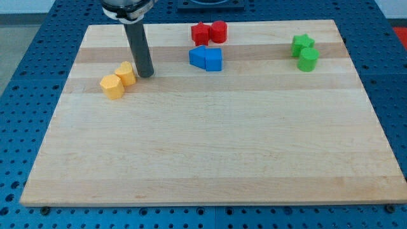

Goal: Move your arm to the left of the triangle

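blue triangle (pixel 213 59) sits right of my tip (pixel 145 74), which is just right of a yellow block (pixel 126 74).

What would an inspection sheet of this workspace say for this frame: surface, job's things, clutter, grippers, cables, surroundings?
Surface: wooden board, lower part bare.
Job's things: two blue blocks touching at the view's top centre; which one is the triangle cannot be told. My tip is at their left, apart from them.
Clutter: two yellow blocks just left of my tip; two red blocks at the top; green star and green cylinder at the top right.
Grippers: none, rod only.
Cables: nothing seen.
Surroundings: blue perforated table around the board.
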Available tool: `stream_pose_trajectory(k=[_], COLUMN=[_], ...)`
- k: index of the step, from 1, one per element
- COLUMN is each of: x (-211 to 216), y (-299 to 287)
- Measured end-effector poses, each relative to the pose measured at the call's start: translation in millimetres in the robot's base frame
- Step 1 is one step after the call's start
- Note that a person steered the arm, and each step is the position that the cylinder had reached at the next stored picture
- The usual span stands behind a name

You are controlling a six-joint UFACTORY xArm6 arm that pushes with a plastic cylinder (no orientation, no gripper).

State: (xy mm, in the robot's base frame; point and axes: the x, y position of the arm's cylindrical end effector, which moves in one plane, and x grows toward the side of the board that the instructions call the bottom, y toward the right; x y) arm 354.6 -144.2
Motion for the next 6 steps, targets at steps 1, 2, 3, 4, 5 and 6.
stream_pose_trajectory(k=[1,2,3,4,5,6], x=[0.0,0.0,-13.3,-35.0,-35.3,-46.9], y=[-12.8,-20.0,-20.0,-16.7,1.3,16.1])
